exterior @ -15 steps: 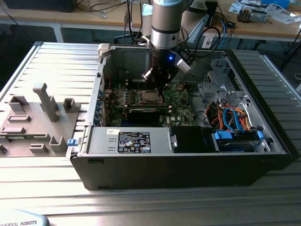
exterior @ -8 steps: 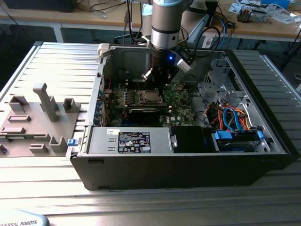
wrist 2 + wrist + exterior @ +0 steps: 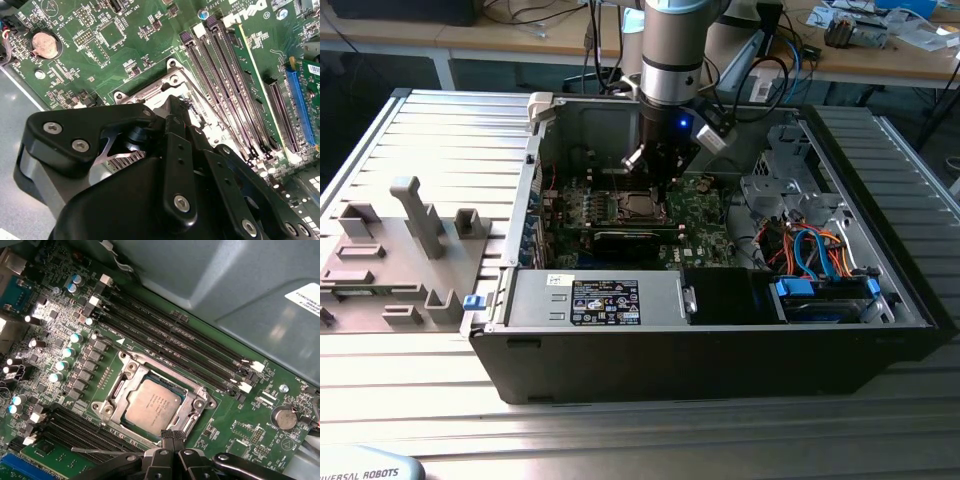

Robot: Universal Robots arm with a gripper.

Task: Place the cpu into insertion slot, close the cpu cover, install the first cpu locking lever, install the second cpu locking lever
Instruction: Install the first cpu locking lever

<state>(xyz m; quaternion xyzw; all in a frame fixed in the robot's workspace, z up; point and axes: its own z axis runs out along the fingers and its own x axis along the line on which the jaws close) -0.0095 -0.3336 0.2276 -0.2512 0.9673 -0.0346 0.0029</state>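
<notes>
Claw (image 3: 172,436) clenched, empty, at cpu cover (image 3: 197,401) edge; memory slots (image 3: 165,337) beside.

In the second wrist view the gripper (image 3: 172,107) hides most of the insertion slot (image 3: 165,90); its body is cut off by the picture's edge.

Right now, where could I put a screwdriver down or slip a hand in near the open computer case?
Free: the ribbed grey metal tabletop beside the grey plastic fixture block, and the strip in front of the black computer case. Crowded: the green motherboard, where the robot's black hand hovers over the silver square cpu, and the corner of orange and blue cables.
</notes>
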